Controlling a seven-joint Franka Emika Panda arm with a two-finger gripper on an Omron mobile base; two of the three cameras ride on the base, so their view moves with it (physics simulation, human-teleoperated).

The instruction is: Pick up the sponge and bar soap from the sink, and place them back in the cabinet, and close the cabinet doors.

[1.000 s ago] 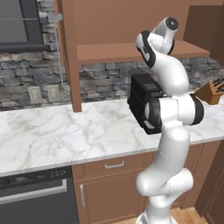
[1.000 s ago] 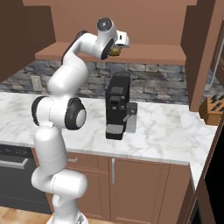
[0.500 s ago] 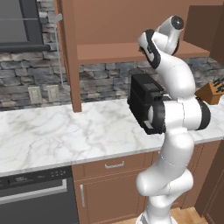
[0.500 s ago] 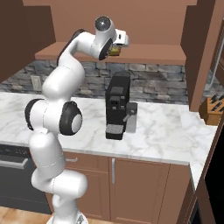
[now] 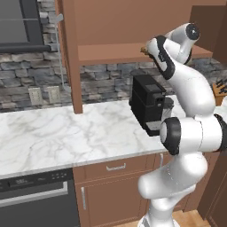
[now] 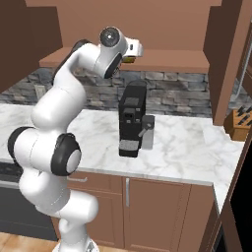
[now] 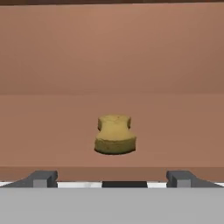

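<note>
The sponge [image 7: 115,134], a small yellow block, lies flat on the brown shelf of the cabinet [image 7: 52,118], free of any grip. My gripper [image 7: 113,179] is open just in front of the shelf's edge, with the sponge straight ahead between the lines of its fingertips [image 7: 43,178]. From the right base view my gripper [image 6: 138,51] reaches up to the cabinet [image 6: 167,59], and a bit of the sponge [image 6: 129,60] peeks out beneath it. The cabinet doors [image 5: 67,53] [image 6: 227,54] stand open. The bar soap and the sink are out of view.
A black coffee machine [image 5: 148,104] [image 6: 132,118] stands on the marble counter [image 5: 66,133] right under the shelf. A knife block [image 6: 238,123] sits at the counter's right end. A dark appliance front [image 5: 35,199] lies below the counter at left.
The jaws have widened a little and the hand has drawn slightly back from the shelf. The sponge stays where it lies.
</note>
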